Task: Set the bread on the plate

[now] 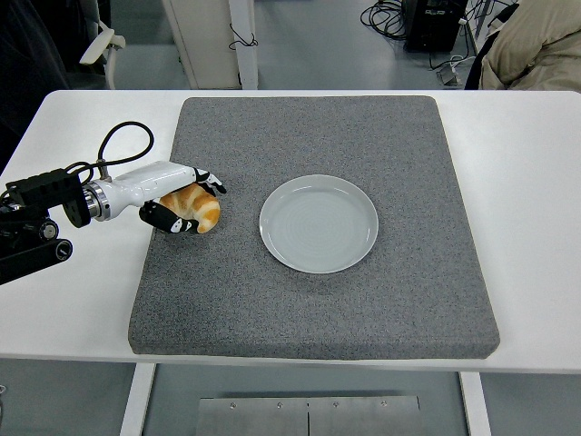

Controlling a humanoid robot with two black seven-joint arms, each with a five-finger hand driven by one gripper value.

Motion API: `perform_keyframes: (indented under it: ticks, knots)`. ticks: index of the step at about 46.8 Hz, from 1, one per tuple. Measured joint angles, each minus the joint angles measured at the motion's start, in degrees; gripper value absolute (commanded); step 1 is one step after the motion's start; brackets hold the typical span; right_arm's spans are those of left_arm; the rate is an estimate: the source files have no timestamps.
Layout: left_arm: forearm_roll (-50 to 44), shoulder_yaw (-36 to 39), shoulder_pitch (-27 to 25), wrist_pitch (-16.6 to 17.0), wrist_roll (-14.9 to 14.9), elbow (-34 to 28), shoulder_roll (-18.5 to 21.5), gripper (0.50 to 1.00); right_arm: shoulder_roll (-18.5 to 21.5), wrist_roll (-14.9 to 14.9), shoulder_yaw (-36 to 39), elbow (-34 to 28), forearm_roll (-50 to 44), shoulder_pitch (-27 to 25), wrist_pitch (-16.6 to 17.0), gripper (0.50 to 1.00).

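The white-shelled left hand (182,200) closes around the golden-brown bread roll (196,209), fingers above, thumb below, on the grey speckled mat (363,309) atop the white surface (536,227), left of the empty pale round plate (319,223). No writing shows.

The left hand (172,198) covers the bread's (196,208) left part; khaki cloth (536,41) is cut off top right.

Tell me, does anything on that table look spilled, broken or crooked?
Nothing stands out. The bread lies whole on the grey mat, with the left hand closing round it. The plate sits flat and bare beside it, unchipped. No crumbs or spills show.
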Motion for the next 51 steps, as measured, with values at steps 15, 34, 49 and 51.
perform_keyframes:
  ticks: [15,34,49,51]
  knots:
    - [-0.8,-1.9,-2.0,0.0,0.1,0.0,0.7,0.521,0.0,0.0,0.0,0.0,0.0,0.0,0.0,1.000]
    - [-1.0,-7.2,-7.1,-1.4,0.1,0.0,2.5,0.539,0.0,0.0,0.0,0.0,0.0,0.0,0.0,1.000]
    - [-0.9,-11.3,-9.0,-6.0,0.0,0.0,2.5,0.542,0.0,0.0,0.0,0.0,0.0,0.0,0.0,1.000]
    - [-0.9,-11.4,-9.3,-6.1,0.0,0.0,2.4,0.543,0.0,0.0,0.0,0.0,0.0,0.0,0.0,1.000]
